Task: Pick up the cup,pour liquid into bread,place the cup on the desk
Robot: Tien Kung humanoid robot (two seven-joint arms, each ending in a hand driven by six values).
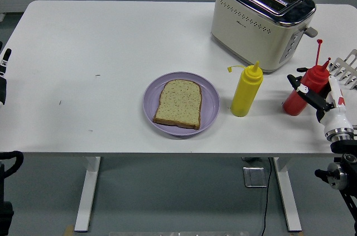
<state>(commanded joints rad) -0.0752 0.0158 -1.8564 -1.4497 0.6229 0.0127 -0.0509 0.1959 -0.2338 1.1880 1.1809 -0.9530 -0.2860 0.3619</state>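
Already tilted at the white table's (pixel 111 35) right edge, a red plastic squeeze bottle (pixel 304 92) with a thin red nozzle leans toward the right robot hand (pixel 321 99), whose black-and-white fingers (pixel 304 89) curl round its body in a grasp. No cup is in view; the red bottle seems to serve as the vessel named in the task. The left robot hand (pixel 3 77) rests at the table's left edge, barely in view, too little of it showing to tell how it is set.

Near the front edge, a slice of brown wholemeal bread (pixel 178 104) lies flat on a round lilac plate (pixel 210 102). Just right of the plate stands a yellow plastic squeeze bottle (pixel 246 90), its cap hanging by a strap, between the plate and the red bottle. Farther back sits a cream-and-chrome two-slot toaster (pixel 259 21).

The step in hand looks like the pick-up. To do it well, the grip should likely be firm and low enough that the bottle does not slip as it lifts, then the bottle should travel above the yellow one rather than past it, with the nozzle kept up until it is over the bread.
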